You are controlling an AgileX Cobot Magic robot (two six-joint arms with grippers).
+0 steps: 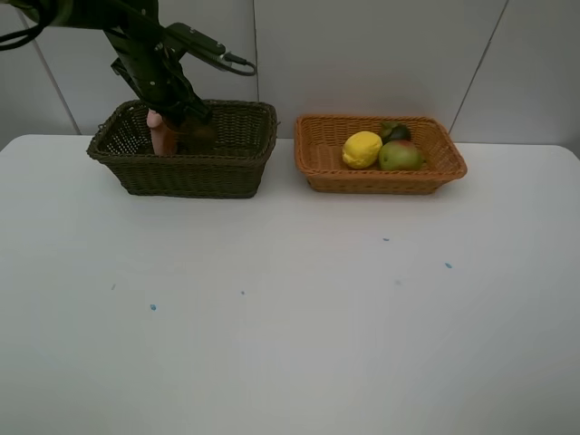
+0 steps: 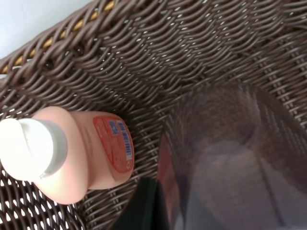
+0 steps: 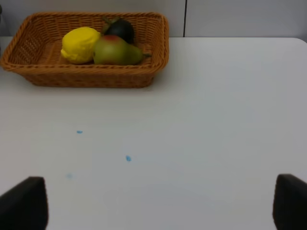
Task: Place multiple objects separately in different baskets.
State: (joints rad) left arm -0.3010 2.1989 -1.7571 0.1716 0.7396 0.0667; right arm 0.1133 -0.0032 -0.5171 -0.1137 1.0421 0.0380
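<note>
Your left end effector (image 1: 181, 122) sits inside the dark basket (image 1: 190, 172), pinching the cup (image 2: 230, 163); the bottle (image 2: 72, 153) stands just beside it. At 3 o'clock, the orange basket (image 1: 313, 149) holds lemon (image 1: 362, 149), pear (image 1: 400, 156) and mangosteen (image 1: 395, 132). Your right end effector (image 3: 158, 206) hangs spread above the tabletop (image 1: 290, 317).
</note>
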